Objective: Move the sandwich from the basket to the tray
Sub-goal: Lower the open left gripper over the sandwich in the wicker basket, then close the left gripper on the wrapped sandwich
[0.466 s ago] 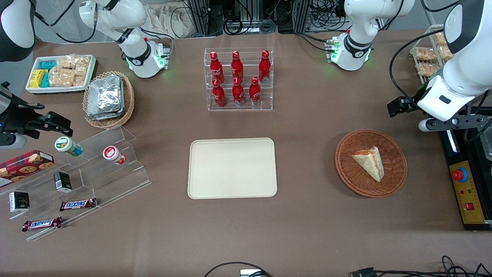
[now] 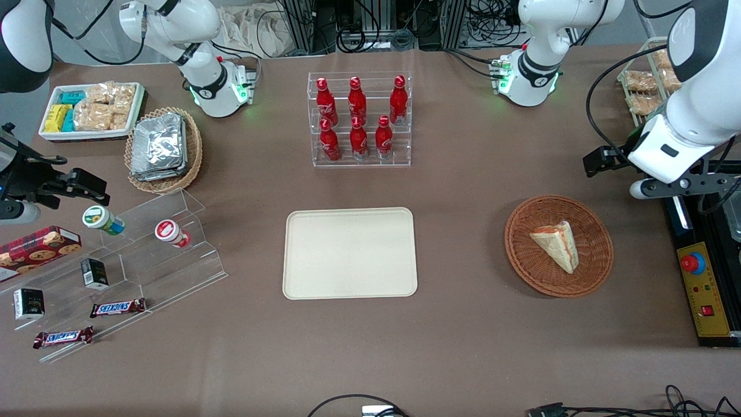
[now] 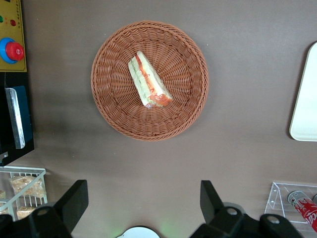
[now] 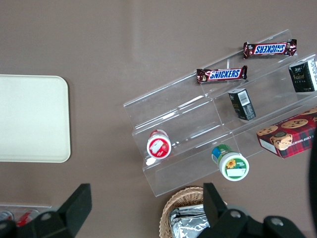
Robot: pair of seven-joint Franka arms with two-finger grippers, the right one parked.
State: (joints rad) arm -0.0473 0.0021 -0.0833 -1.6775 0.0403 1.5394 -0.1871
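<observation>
**Soft wedge waiting in the basket**

Wrist view shows the sandwich (image 3: 149, 86) lying in the middle of the basket (image 3: 111, 116), well apart from the tray (image 3: 304, 99). It looks light and squashy; a gentle pinch across the bread faces seems safest. The gripper (image 3: 141, 201) hangs spread wide, empty, well above the table beside the basket.

Readable print on the worktop goods

"SNICKERS" stands on two chocolate bars (image 4: 221, 74) (image 4: 270, 48) on the clear acrylic step rack (image 4: 198, 129); the red cookie box (image 4: 287, 133) reads "CHIP SHORTB…", partly cut off.
</observation>
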